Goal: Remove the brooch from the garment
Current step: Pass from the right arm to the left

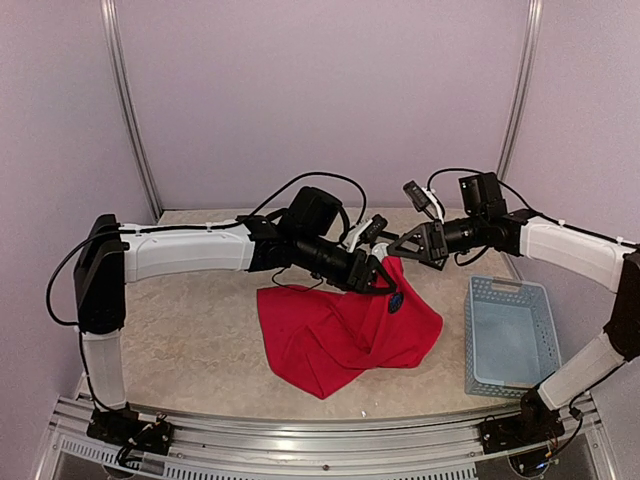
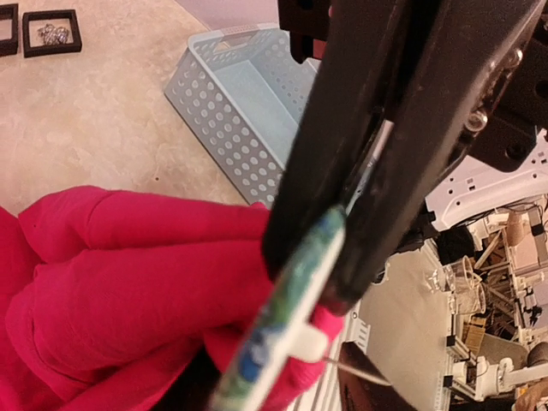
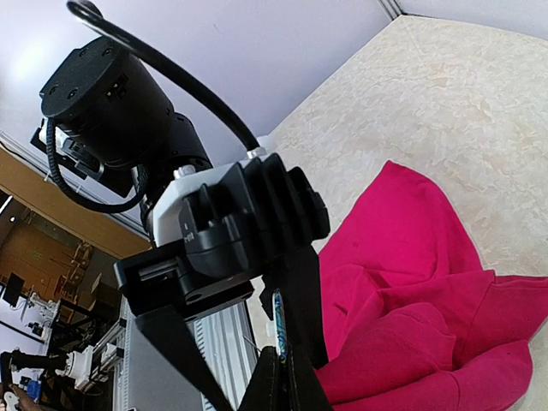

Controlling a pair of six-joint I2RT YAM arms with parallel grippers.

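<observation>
The brooch [image 2: 289, 304] is pinched by the right gripper [image 3: 280, 364], so the garment [image 1: 340, 340] (evidently pinned) is lifted; the left gripper [image 1: 376, 276] is spread.

1. The brooch [image 2: 287, 321] is blurred and cut off by the bottom edge.
2. The basket [image 2: 227, 107] is partly hidden by the right tool [image 2: 312, 274].
3. The left tool [image 1: 374, 279] is partly open.
4. A black frame [image 2: 6, 30] is cut off by the left edge.
</observation>
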